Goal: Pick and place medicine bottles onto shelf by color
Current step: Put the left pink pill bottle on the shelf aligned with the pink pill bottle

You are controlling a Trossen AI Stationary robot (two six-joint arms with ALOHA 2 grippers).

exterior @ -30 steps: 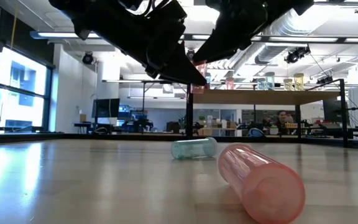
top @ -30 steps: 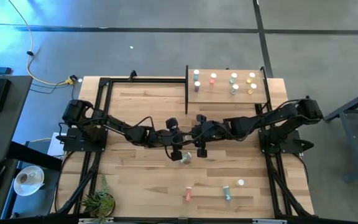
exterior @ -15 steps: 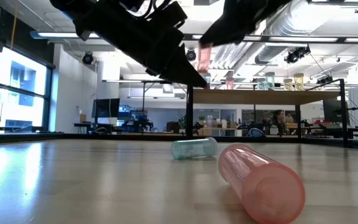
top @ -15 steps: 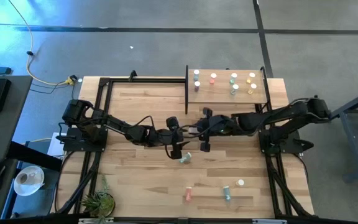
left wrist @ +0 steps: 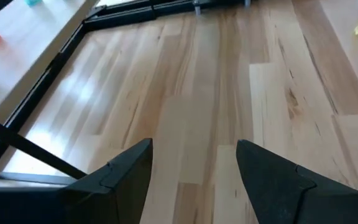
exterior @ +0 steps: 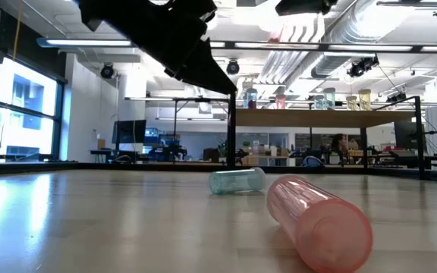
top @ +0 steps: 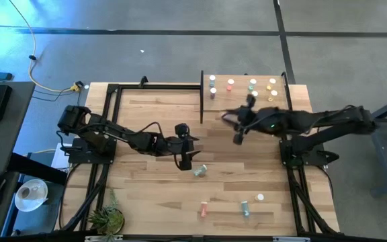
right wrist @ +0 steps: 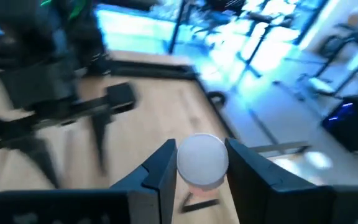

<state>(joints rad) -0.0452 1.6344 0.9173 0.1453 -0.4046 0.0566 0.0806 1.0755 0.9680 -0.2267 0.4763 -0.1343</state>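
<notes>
A grey floor (top: 180, 47) crossed by dark seams is seen around the table (top: 146, 202). Exposed ducts (exterior: 370, 30) and strip lights (exterior: 89, 43) are hung overhead. Tall windows (exterior: 6, 114) are set in the room's side wall.

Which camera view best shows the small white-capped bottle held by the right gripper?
The right wrist view: the white-capped bottle sits clamped between the right gripper fingers. The high view shows only the gripper near the shelf. The low view gives a pink blur; the left wrist view shows nothing of it.
</notes>
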